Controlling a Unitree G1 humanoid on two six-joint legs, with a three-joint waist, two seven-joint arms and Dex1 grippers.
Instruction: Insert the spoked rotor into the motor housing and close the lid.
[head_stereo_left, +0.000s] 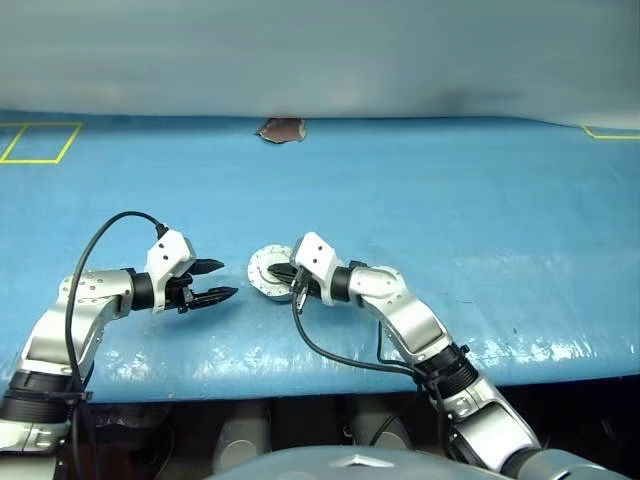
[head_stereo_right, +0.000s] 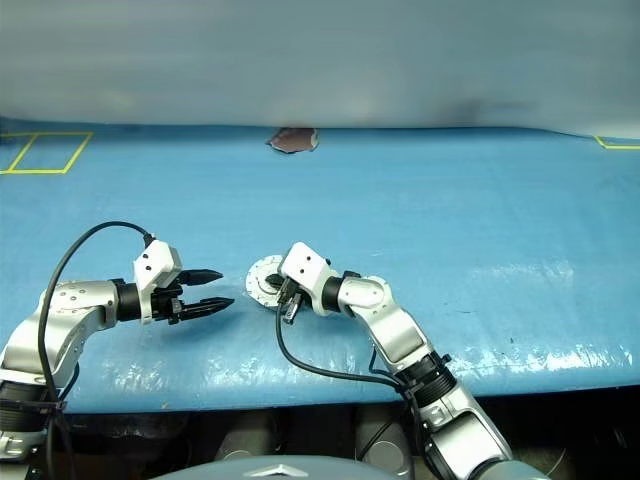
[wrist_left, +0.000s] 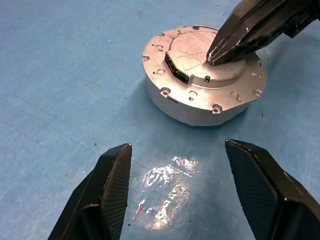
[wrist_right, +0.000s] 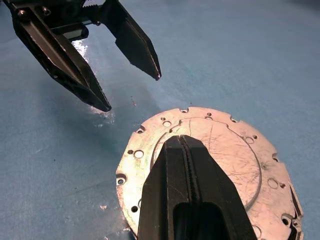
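Observation:
The motor housing (wrist_left: 195, 111) is a round silver puck lying on the blue table. Its lid (wrist_left: 186, 49) lies flat on top, plain scratched face up. My right gripper (wrist_right: 182, 143) is shut, and its tips rest on the lid's middle. In the left eye view it reaches in from the right over the housing (head_stereo_left: 260, 268). Just left of the housing, my left gripper (head_stereo_left: 226, 281) is open and points at the puck with nothing between its fingers. The spoked rotor is hidden.
A small brown patch (head_stereo_left: 282, 130) lies at the table's far edge. Yellow tape lines (head_stereo_left: 40, 142) mark the far left corner. The table's front edge (head_stereo_left: 320, 385) runs just below both arms. Black cables loop off each wrist.

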